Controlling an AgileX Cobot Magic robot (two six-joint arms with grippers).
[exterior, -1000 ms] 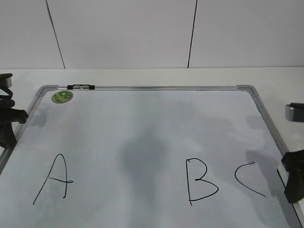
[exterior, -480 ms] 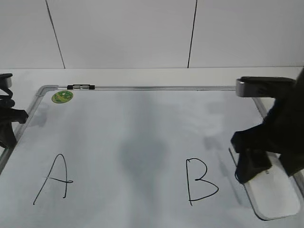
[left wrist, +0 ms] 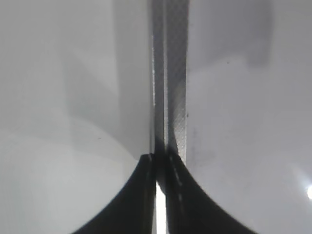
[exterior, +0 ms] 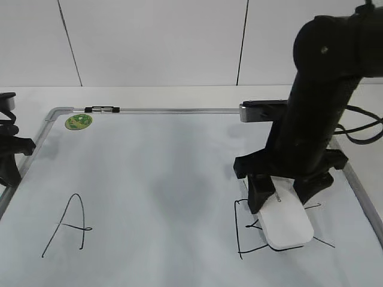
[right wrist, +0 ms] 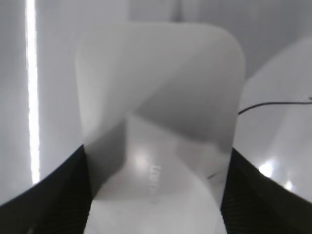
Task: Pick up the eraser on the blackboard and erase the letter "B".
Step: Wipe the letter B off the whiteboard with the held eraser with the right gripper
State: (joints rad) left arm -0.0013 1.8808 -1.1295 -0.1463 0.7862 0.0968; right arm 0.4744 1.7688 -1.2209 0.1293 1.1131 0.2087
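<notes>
Pressing down on the blackboard (exterior: 155, 173), our right gripper (exterior: 287, 200) has its two dark fingers clamped on the long sides of the eraser (exterior: 288, 222), which lies flat on the white surface at the lower right. From the exterior view the eraser sits tilted, its near end reaching toward the front edge of the board, and it covers the right half of the letter "B" (exterior: 240, 230) — only the upright stroke and short bits of the top and bottom curves show to its left. A few thin black strokes stick out from under the eraser on its right side as well; we cannot tell from here which letter they belong to. In the right wrist view the eraser (right wrist: 158, 126) fills the middle of the picture, a pale rounded block with faint grey print on top, held between the fingers (right wrist: 44, 195) at both lower corners, with a thin black line visible on the board just to its right. The letter "A" (exterior: 67, 226) stands whole at the lower left, well apart from the eraser. A round green sticker (exterior: 78, 121) sits in the far left corner of the board, and a small black clip (exterior: 102, 109) rests on the frame just beside it. Our left gripper (left wrist: 158, 170) hangs over the board's left frame rail (left wrist: 170, 73) — fingertips together, holding nothing.
</notes>
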